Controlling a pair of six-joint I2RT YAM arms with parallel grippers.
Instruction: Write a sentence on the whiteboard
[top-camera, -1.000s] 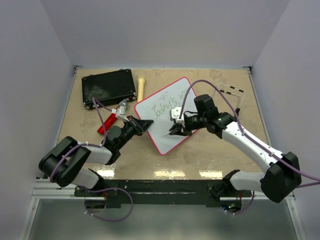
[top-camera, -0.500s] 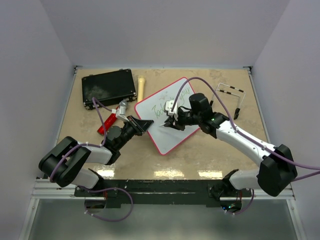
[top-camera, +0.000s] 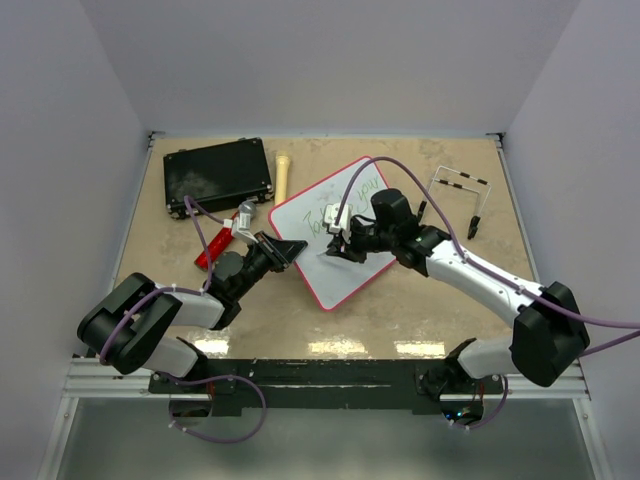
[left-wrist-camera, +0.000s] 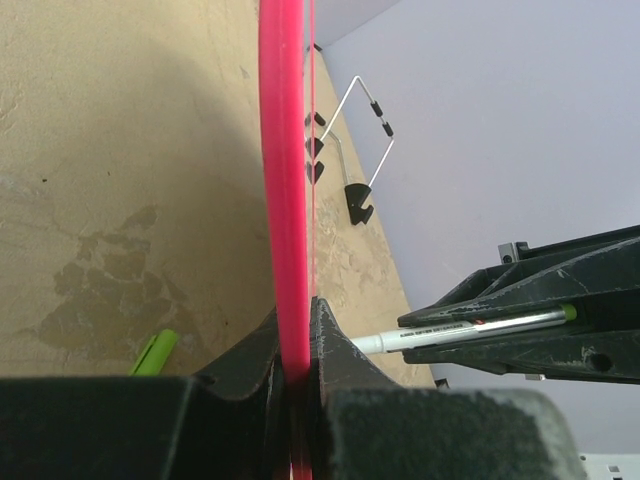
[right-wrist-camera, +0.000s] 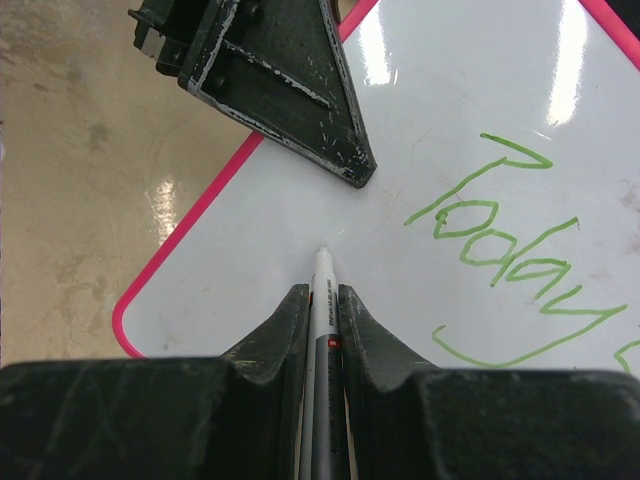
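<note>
The whiteboard (top-camera: 337, 283), white with a pink rim, lies tilted mid-table. My left gripper (top-camera: 289, 249) is shut on its near-left rim (left-wrist-camera: 284, 180), one finger on each face (left-wrist-camera: 297, 350). The sentence (right-wrist-camera: 505, 228) is green cursive, "Today's" with a further word (top-camera: 368, 190) beyond it, partly hidden by my right arm in the top view. My right gripper (top-camera: 336, 246) is shut on a white marker (right-wrist-camera: 322, 300) whose tip rests on the bare board (right-wrist-camera: 250, 250) below and left of "Today's". The marker (left-wrist-camera: 470, 330) also shows in the left wrist view.
A black case (top-camera: 218, 175) lies at the far left with a tan cylinder (top-camera: 283, 175) beside it. A red-handled tool (top-camera: 218, 242) lies left of the board. A wire stand (top-camera: 458, 193) is at the far right. A green cap (left-wrist-camera: 154, 352) lies under the board's edge.
My right gripper has carried the marker a short way toward the far side of the board, to a spot under the start of "Today's". The left gripper and the board have not moved.
</note>
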